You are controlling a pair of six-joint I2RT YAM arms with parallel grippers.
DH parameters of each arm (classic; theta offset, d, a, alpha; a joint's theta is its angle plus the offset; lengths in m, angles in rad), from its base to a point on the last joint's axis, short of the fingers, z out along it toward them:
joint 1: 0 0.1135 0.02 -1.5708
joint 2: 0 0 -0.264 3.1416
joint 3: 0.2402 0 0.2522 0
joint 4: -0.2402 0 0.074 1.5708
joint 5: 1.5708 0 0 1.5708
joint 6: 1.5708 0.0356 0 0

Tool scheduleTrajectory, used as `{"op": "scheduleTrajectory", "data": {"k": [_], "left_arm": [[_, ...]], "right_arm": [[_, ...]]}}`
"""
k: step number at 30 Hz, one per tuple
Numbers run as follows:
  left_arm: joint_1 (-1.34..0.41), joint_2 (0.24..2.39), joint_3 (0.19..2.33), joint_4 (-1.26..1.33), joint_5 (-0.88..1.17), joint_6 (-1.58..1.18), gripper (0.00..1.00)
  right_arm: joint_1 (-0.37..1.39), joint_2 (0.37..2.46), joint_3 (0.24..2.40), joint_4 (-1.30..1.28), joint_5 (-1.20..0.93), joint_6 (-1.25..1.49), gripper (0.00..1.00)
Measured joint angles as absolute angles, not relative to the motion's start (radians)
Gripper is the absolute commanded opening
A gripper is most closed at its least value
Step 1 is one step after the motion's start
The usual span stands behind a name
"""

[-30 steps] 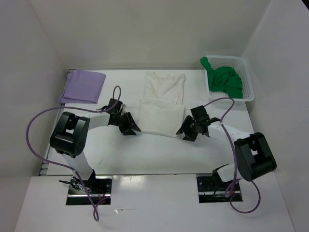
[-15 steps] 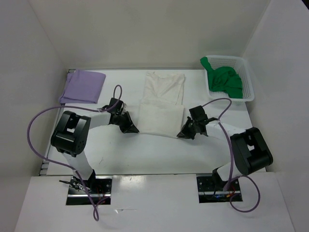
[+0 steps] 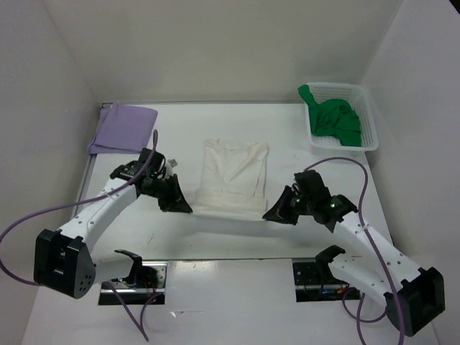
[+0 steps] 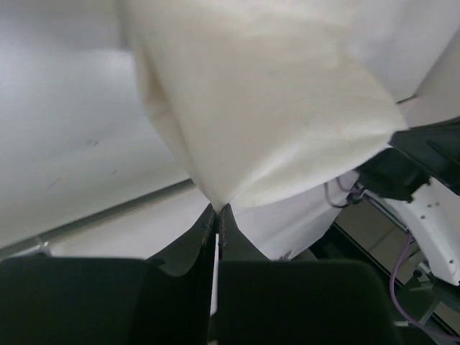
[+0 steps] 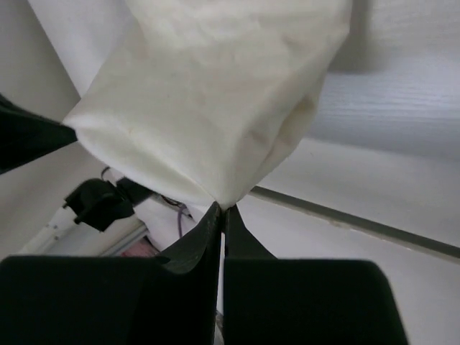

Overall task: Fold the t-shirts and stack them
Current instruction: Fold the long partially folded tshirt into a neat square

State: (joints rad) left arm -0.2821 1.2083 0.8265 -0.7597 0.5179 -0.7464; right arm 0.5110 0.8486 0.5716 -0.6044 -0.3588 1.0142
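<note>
Over table (image 3: 223,237), left hand (image 3: 182,208) and right hand (image 3: 269,214) pinch cream t-shirt (image 3: 231,172), seemingly lifted.

lavender t-shirt (image 3: 123,128) | cream t-shirt (image 3: 233,169) | green t-shirt (image 3: 335,121) | white mesh basket (image 3: 369,116)

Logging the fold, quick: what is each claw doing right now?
Left claw: closed on a corner of the cream t-shirt.
Right claw: closed on its other near corner.

Cream t-shirt (image 3: 231,176) mid-table, near edge lifted; lavender t-shirt (image 3: 123,128) folded far-left; green t-shirt (image 3: 336,121) crumpled far-right.
</note>
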Motion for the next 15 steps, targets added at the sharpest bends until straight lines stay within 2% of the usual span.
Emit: {"op": "scheduleTrajectory", "data": {"k": [3,6,15], "left_arm": [[-0.279,1.254,0.998,-0.787,0.506,-0.731,0.00],[-0.251,1.366,1.169,-0.749,0.491,-0.717,0.00],[-0.223,1.998,1.673,-0.593,0.392,-0.706,0.00]], "right_arm": [[0.416,0.956,0.700,-0.636,-0.381,0.963,0.00],[0.310,1.159,0.862,-0.583,-0.385,0.888,0.00],[0.144,1.751,1.283,-0.434,-0.387,0.740,0.00]]}}
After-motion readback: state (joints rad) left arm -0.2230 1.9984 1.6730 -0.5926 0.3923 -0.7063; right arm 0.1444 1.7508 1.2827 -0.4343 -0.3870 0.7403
